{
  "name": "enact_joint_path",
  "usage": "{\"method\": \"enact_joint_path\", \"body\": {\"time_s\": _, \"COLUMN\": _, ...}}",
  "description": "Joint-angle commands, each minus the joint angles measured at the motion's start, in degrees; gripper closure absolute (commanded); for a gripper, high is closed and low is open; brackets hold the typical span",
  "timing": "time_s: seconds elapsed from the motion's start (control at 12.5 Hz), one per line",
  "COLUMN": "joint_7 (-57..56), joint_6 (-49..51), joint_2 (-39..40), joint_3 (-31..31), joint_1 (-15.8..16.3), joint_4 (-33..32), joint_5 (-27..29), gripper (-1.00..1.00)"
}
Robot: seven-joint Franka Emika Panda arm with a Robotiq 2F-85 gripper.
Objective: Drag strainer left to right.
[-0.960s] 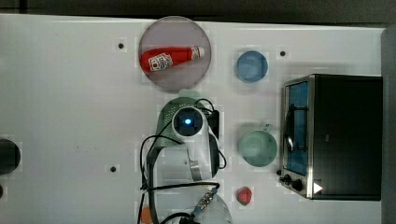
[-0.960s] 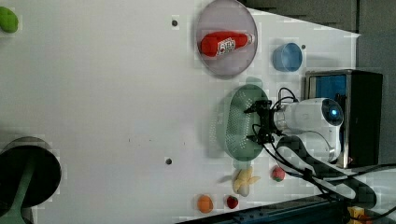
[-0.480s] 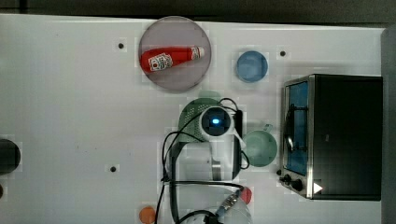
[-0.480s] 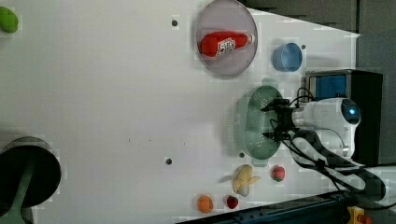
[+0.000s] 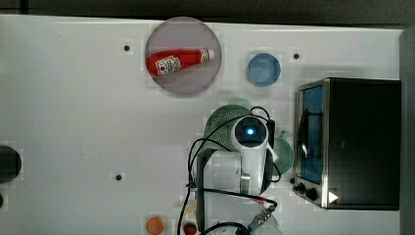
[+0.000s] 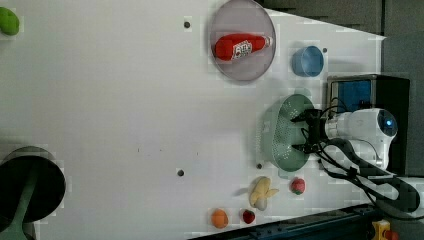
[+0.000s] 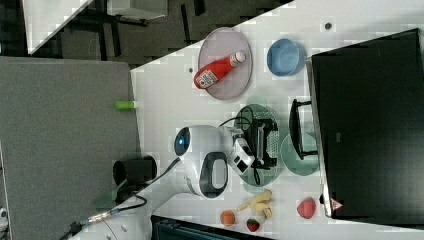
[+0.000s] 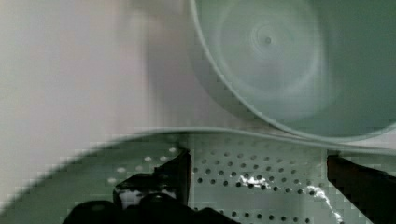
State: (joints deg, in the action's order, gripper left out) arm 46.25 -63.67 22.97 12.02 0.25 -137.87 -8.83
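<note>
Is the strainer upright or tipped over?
Upright: the strainer sits open side up, perforated bottom showing between the open pincer's fingers.

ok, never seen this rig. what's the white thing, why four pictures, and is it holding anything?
The white thing is a single robot arm with a two-finger gripper at its end. Three pictures come from fixed cameras looking at the same white table; the fourth sits on the wrist and looks down past the fingers.

On the table: a pale green strainer, a green mug right beside it, a blue bowl, a ketchup bottle lying on a round plate, a black toaster oven, and some small toy fruit near the table's edge, including a banana.

The gripper is open, with its fingers reaching down inside the strainer. Nothing is clamped, as far as the pictures show.
</note>
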Motion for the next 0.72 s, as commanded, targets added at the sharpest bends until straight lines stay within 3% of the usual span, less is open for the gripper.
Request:
{"method": "enact_joint_path", "body": {"time_s": 0.08, "joint_7": -14.77, "joint_6": 1.98, "joint_2": -7.08, "joint_3": -2.87, "joint_1": 0.85, "joint_4": 1.14, "joint_5": -0.71, "gripper": -1.0}}
{"method": "enact_joint_path", "body": {"time_s": 0.32, "joint_7": -26.7, "joint_6": 10.01, "joint_2": -16.83, "joint_3": -4.74, "joint_1": 0.88, "joint_4": 2.27, "joint_5": -0.21, "gripper": -1.0}}
{"method": "enact_joint_path", "body": {"time_s": 0.72, "joint_7": -31.91, "joint_6": 36.48, "joint_2": -32.87, "joint_3": -7.14, "joint_1": 0.99, "joint_4": 9.81, "joint_5": 4.29, "gripper": -1.0}}
